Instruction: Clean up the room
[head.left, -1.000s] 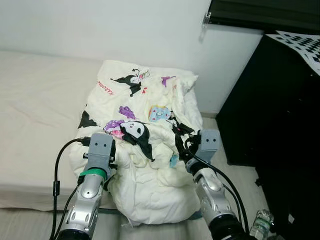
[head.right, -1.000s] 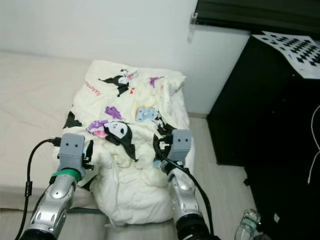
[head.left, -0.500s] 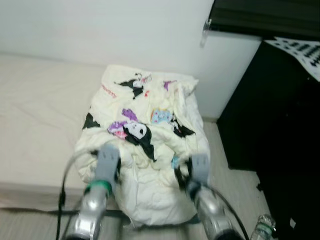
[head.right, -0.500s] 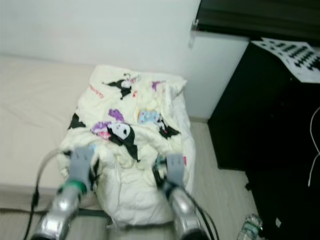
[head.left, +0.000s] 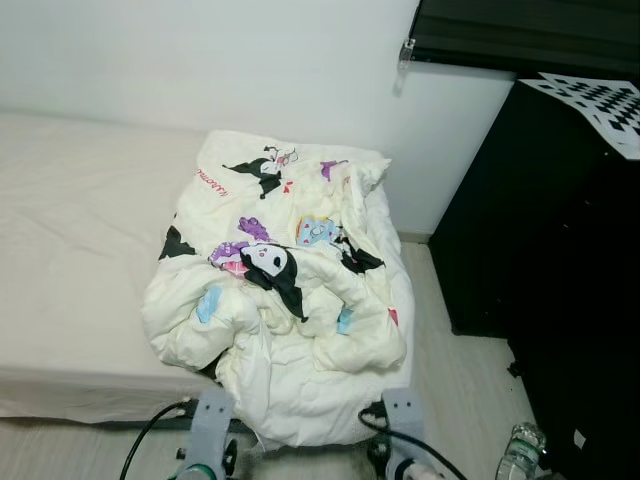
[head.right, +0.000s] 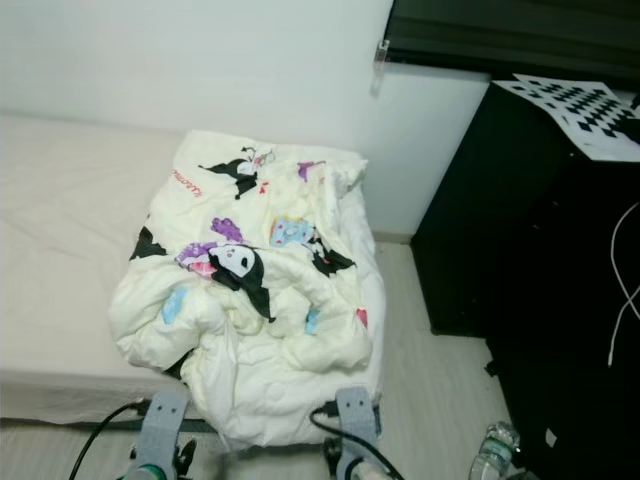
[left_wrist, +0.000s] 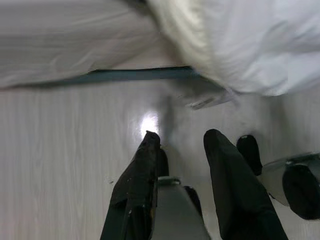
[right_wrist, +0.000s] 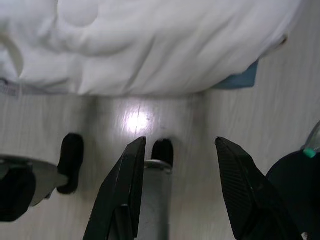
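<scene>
A crumpled cartoon-print duvet lies heaped on the bed's end, spilling over the edge at 6 o'clock. Left gripper and right gripper hang low over the floor, jaws apart and empty. A bottle stands at 4 o'clock.

Your two head views look forward and steeply down from well back, sharing the crumpled duvet at centre and the black cabinet at 3 o'clock. Your wrist views look down close over pale floor, each catching the duvet's overhanging edge at 12 o'clock.
</scene>
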